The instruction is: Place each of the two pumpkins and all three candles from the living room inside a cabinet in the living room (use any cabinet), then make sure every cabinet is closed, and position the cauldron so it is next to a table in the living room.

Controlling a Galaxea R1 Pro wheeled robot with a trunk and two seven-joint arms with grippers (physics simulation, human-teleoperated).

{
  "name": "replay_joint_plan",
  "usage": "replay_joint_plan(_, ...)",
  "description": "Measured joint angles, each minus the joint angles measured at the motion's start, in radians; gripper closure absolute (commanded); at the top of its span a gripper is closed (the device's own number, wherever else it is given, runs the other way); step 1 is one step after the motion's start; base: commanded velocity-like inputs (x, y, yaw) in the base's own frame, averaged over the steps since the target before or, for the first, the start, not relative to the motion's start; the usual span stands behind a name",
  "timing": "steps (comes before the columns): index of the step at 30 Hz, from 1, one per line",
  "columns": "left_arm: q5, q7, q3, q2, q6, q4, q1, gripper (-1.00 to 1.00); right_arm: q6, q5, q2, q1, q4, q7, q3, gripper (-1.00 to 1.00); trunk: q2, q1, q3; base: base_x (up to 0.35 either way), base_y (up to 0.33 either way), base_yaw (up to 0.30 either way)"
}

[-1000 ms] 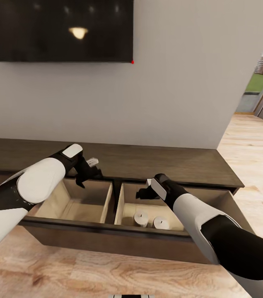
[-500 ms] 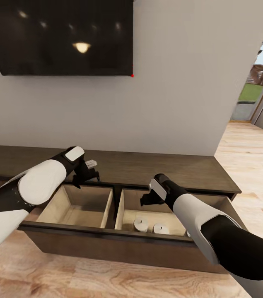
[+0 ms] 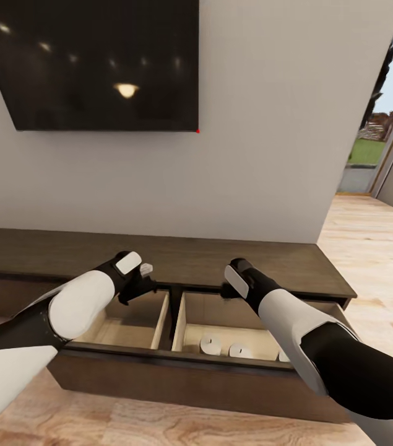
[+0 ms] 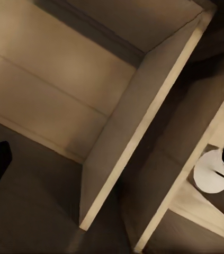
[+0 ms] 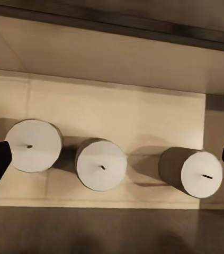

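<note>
The long dark-brown cabinet stands against the wall with two pale-lined drawers pulled out side by side. Three short white candles stand in a row in the right drawer; in the head view I make out the candles by my right forearm. My right gripper hangs open above them, holding nothing. My left gripper is open over the empty left drawer, near the divider. The pumpkins, cauldron and table are out of view.
A large black TV hangs on the grey wall above the cabinet. Light wood-plank floor runs in front of the drawers. At the right an opening leads outdoors past the wall's end.
The head camera has tilted up, so the cabinet and drawers sit lower in the picture. Both grippers stay open over the drawers; the left one has shifted toward the divider.
</note>
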Motion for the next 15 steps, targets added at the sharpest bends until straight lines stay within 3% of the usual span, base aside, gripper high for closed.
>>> replay_joint_plan(3, -0.007, -0.03, 0.0, -0.009, -0.041, 0.0, 0.016, -1.0, -0.065, -0.002, 0.0, 0.001, 0.008, -0.008, 0.0, -1.0, 0.001, -0.001, 0.012, 0.0, 0.0, 0.0)
replay_joint_plan(10, -0.068, -0.034, 0.0, -0.009, -0.049, 0.0, 0.019, -1.0, -0.098, -0.004, 0.0, 0.003, 0.009, -0.01, -0.001, -1.0, 0.002, -0.005, 0.039, 0.0, 0.0, 0.0)
replay_joint_plan(15, -0.081, -0.035, 0.0, -0.01, -0.051, 0.0, 0.019, -1.0, -0.162, -0.016, 0.0, 0.005, 0.011, -0.007, -0.003, -1.0, 0.004, -0.007, 0.058, 0.0, 0.0, 0.0)
